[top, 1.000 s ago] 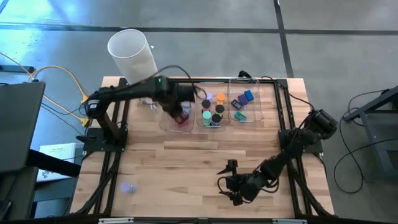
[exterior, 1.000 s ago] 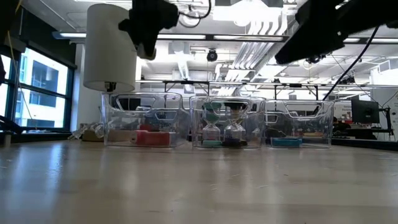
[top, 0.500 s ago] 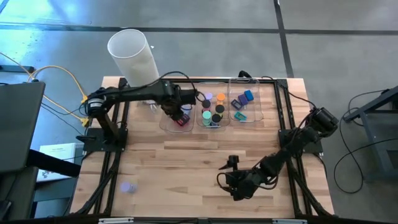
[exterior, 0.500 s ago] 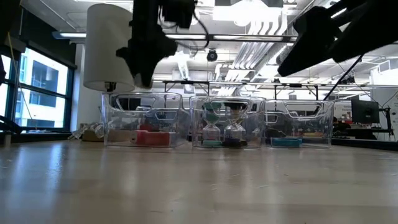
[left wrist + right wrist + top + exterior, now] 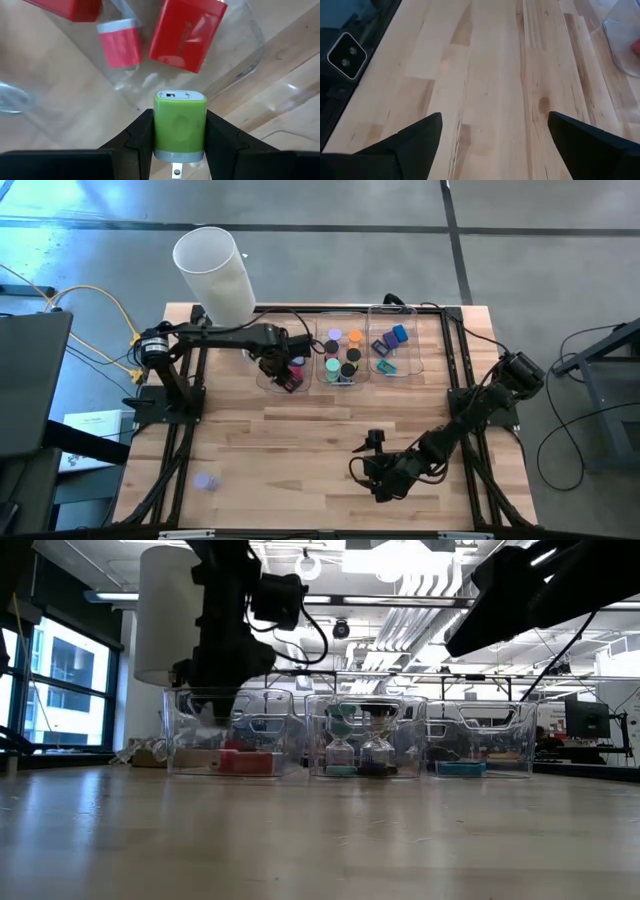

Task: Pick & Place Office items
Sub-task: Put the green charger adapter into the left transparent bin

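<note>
Placement step in hand. The left gripper (image 5: 179,142) clamps a green charger plug (image 5: 179,122), hanging over the leftmost clear tray (image 5: 266,380) beside red blocks (image 5: 187,32) — release comes next. The right gripper (image 5: 492,145) waits wide over bare table (image 5: 300,440).

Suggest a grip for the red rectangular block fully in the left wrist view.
Probably from above, since the clear plastic tray's wall blocks side approaches. Pinch across the red rectangular block's parallel long edges; it lies flat, broad face up.

Left gripper (image 5: 178,131) with green charger (image 5: 179,123), now lower into left tray (image 5: 270,380).
</note>
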Robot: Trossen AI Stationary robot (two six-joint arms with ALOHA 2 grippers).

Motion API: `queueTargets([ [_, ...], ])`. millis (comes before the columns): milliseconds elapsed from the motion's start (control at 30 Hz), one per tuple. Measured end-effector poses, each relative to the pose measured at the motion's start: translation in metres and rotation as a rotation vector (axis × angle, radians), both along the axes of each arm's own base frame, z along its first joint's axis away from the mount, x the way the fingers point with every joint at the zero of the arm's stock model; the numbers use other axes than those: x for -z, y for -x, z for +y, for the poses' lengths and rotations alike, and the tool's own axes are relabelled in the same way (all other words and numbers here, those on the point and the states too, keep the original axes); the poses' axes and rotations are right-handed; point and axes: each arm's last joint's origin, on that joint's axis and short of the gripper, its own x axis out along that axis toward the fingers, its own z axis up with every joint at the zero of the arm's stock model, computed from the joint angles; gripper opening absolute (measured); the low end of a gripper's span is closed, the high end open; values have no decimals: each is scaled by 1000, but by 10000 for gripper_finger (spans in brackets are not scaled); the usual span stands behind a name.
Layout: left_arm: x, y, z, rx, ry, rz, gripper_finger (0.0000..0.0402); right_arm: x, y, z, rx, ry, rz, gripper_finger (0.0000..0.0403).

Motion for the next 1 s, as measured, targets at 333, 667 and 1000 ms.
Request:
queueTargets([
  [333, 15, 2, -1, -169, 28, -19, 123, -1, -1, 0, 5, -4, -13, 352],
  [667, 42, 8, -1, -239, 72, -51, 123, -1, -1, 0, 3, -1, -11, 352],
  [1000, 42, 9, 9, -270, 64, -74, 123, 0, -1, 0, 2, -1, -10, 352],
])
